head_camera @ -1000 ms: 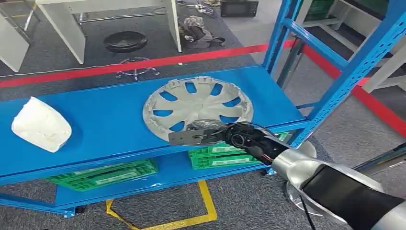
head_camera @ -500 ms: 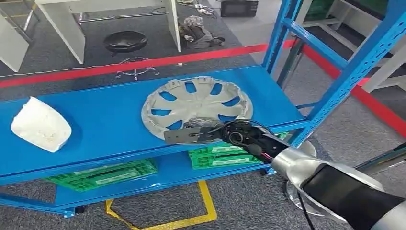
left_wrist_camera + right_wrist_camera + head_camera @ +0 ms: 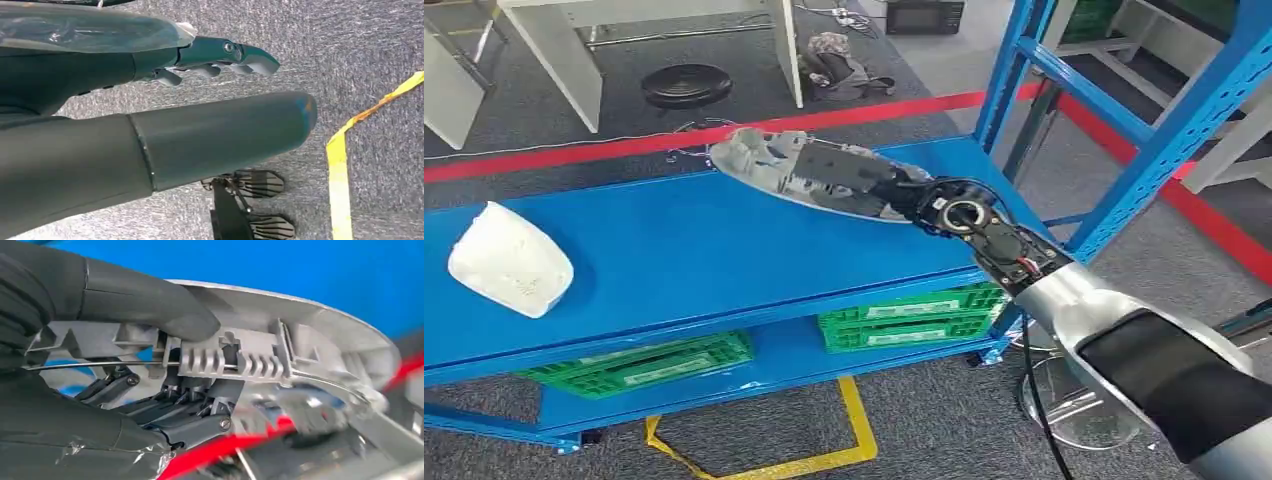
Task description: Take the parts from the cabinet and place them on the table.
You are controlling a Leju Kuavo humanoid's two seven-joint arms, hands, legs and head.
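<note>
My right hand (image 3: 894, 188) grips the rim of a silver wheel cover (image 3: 774, 162) and holds it tilted above the blue shelf (image 3: 674, 250), its back side showing. In the right wrist view the thumb (image 3: 150, 305) presses on the wheel cover's (image 3: 300, 325) rim while the fingers (image 3: 190, 410) clamp it from below. A white mirror housing (image 3: 511, 260) lies on the shelf at the far left. My left hand (image 3: 220, 57) hangs over the grey floor, fingers together, holding nothing.
Blue rack uprights (image 3: 1184, 130) rise on the right. Green crates (image 3: 904, 315) sit on the lower shelf. Behind the rack are a black stool (image 3: 686, 88), a white table leg (image 3: 559, 55) and red floor tape (image 3: 624, 145).
The wheel cover lay flat on the shelf before. My right hand has lifted it off the shelf, tipped it up and carried it toward the back.
</note>
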